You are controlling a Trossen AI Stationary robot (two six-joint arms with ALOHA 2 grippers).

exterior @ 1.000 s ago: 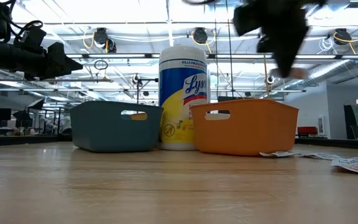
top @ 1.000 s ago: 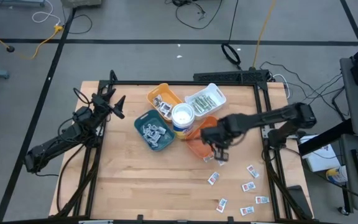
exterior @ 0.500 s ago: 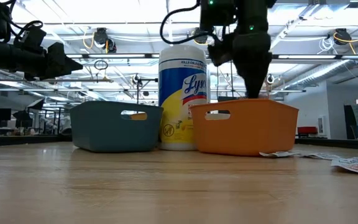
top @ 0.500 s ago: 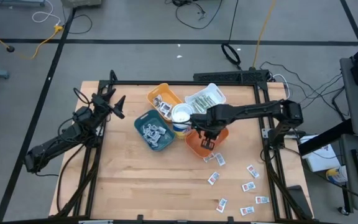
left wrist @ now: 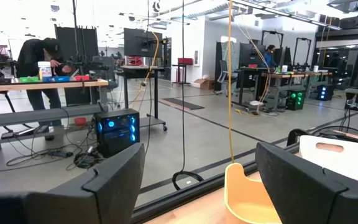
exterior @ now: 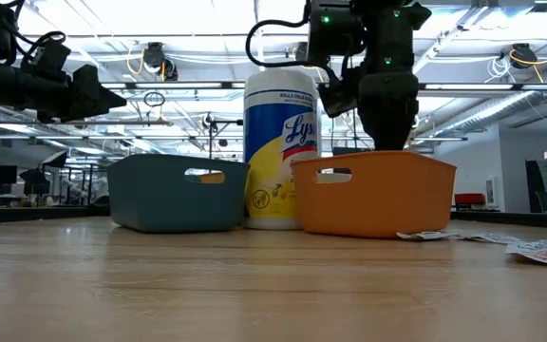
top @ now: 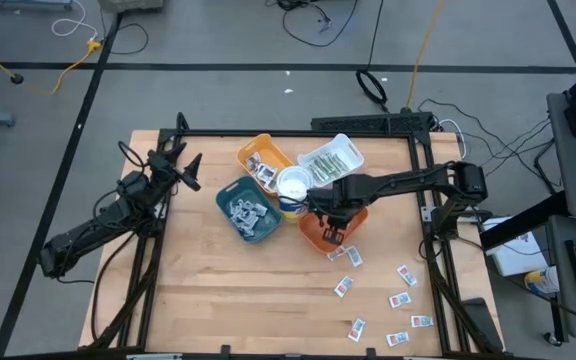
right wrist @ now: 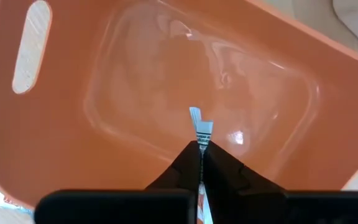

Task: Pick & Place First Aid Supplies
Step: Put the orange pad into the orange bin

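My right gripper (right wrist: pixel 201 148) points straight down inside the orange tray (top: pixel 317 236), shut on one small white packet (right wrist: pixel 200 126) of the first aid supplies. In the low view its fingers (exterior: pixel 387 133) dip behind the tray's rim (exterior: pixel 378 161). Several more packets (top: pixel 400 299) lie flat on the table's near right part. My left gripper (left wrist: pixel 197 180) waits open and raised at the table's far left (top: pixel 180 165), pointing level. My right gripper pinches the packet between its two fingertips, coming from above and pointing down. The packet's free end (right wrist: pixel 197 118) sticks out below the fingertips, edge-on, over the tray's floor (right wrist: pixel 166 87). The rest of the packet is hidden between the fingers.
A white wipes tub (top: pixel 293 187) stands right beside the orange tray on its left. A blue-grey tray (top: pixel 251 226) holds several packets; a yellow tray (top: pixel 258 150) and a white tray (top: pixel 330 160) sit behind. Two packets (top: pixel 346 257) lie just near of the orange tray.
My right gripper, still shut on the packet, has gone from above the loose packets toward the table's left and far edge. It has come over the orange tray and sunk down into it, rolling slightly.
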